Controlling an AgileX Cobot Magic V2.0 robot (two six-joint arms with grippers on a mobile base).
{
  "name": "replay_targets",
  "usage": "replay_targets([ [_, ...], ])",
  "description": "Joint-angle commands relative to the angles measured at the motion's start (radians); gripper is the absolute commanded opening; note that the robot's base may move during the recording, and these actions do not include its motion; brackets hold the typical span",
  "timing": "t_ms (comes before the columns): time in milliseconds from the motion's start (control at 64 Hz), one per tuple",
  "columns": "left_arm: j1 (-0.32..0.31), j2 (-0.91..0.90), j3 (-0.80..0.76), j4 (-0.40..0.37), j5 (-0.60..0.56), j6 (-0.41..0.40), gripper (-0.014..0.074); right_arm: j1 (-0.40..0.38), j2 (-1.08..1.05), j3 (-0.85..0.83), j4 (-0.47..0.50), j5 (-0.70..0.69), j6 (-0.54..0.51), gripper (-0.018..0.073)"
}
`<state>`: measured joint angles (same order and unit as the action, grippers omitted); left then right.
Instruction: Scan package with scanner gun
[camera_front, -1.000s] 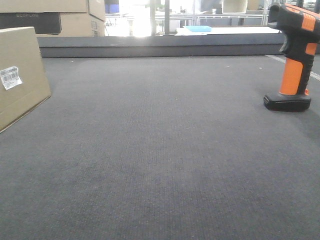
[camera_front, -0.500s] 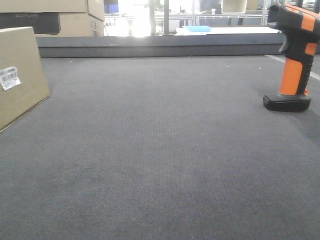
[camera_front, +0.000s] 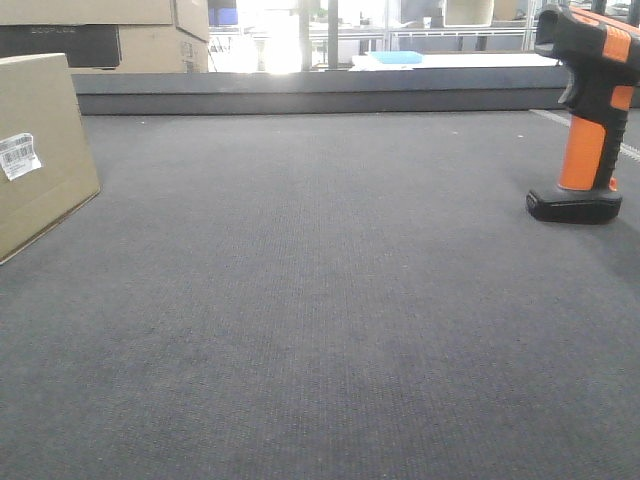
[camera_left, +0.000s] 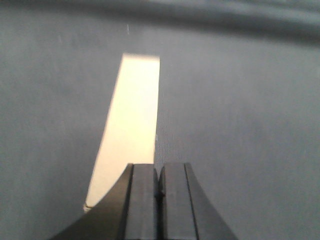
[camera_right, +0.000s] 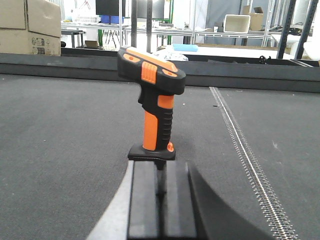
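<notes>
– Well, where do we find the flat tan cardboard box (camera_front: 40, 150)?

– We see it at the far left of the dark grey fabric-covered tabletop (camera_front: 320, 300) in the front view. It stands on edge, partly cut off by the frame. Its broad face carries one small white barcode label (camera_front: 20, 156). We can make out black bars there, but the digits are too small for us to read.

– And the pistol-shaped scanner gun with black head and orange handle (camera_front: 590, 110)?

– It is well apart from the box, at the far right. It stands upright on its flat black foot, with an orange stripe along the top of the head.

– What do our left fingers (camera_left: 142, 200) show?

– They are clenched together with nothing between them. Beyond them the box's narrow top (camera_left: 132, 125) shows as a pale, overexposed strip.

– Our right fingers (camera_right: 145, 200)?

– We see them drawn in with a thin dark seam between, grasping nothing. The scanner (camera_right: 155, 100) stands just beyond their tips; whether they touch its foot we cannot tell.

– Any other writing?

– The stacked brown cartons (camera_right: 30, 25) behind the tabletop bear small printed labels, and a dark carton (camera_front: 60, 45) has faint lettering. Both are too blurred for us to read.
</notes>
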<state>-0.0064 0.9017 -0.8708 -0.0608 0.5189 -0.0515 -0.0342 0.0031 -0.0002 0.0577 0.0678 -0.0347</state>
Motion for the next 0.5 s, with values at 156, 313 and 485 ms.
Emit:
replay_targets([
  [156, 0.002, 0.261, -0.277, 0.054, 0.208, -0.004, -0.0111, -0.001, -0.003, 0.000, 0.002, -0.017, -0.003, -0.0168],
  [313, 0.002, 0.360, -0.385, 0.128, 0.234, -0.004, -0.0076, -0.001, -0.003, 0.000, 0.002, -0.017, -0.003, -0.0168],
  [485, 0.002, 0.408, -0.391, 0.134, 0.241, -0.004, 0.0223, -0.001, -0.003, 0.000, 0.002, -0.017, -0.003, -0.0168],
])
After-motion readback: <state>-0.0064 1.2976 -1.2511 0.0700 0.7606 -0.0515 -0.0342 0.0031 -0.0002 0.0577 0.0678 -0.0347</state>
